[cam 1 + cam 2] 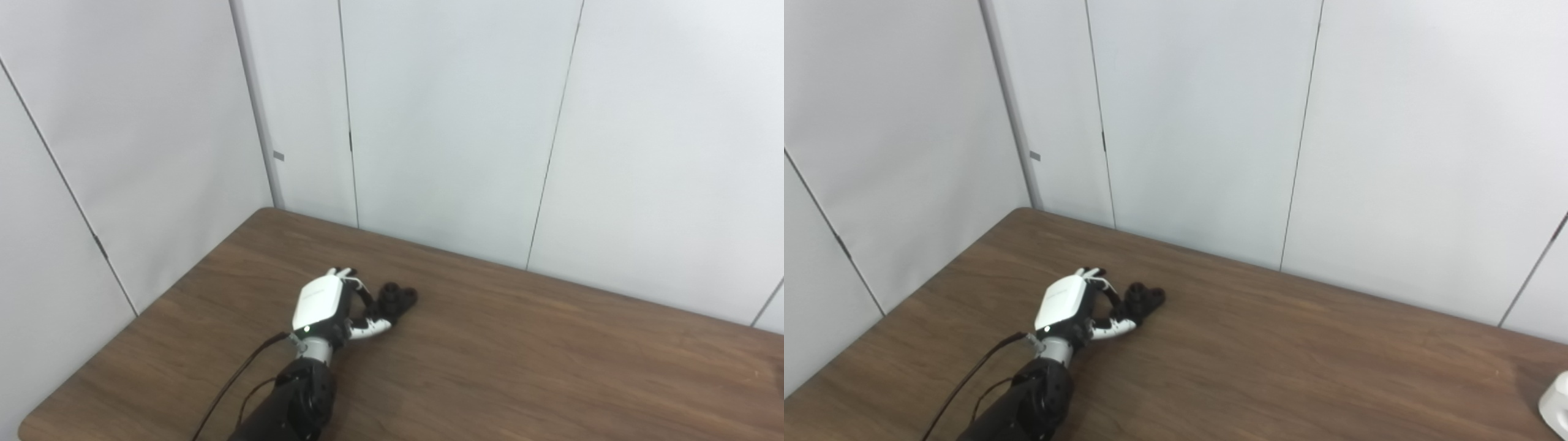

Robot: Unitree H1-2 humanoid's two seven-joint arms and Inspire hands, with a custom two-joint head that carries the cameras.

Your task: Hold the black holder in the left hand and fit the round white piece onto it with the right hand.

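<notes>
Only a white sliver at the right eye view's lower right edge shows near the tabletop's right end; whether it is the right hand or the white piece cannot be told. The left hand rests on the tabletop toward its far left corner, fingers curled partway around the black holder, touching it; how firm the grip is stays unclear. Bare tabletop spreads wide to the right and toward the near edge.
</notes>
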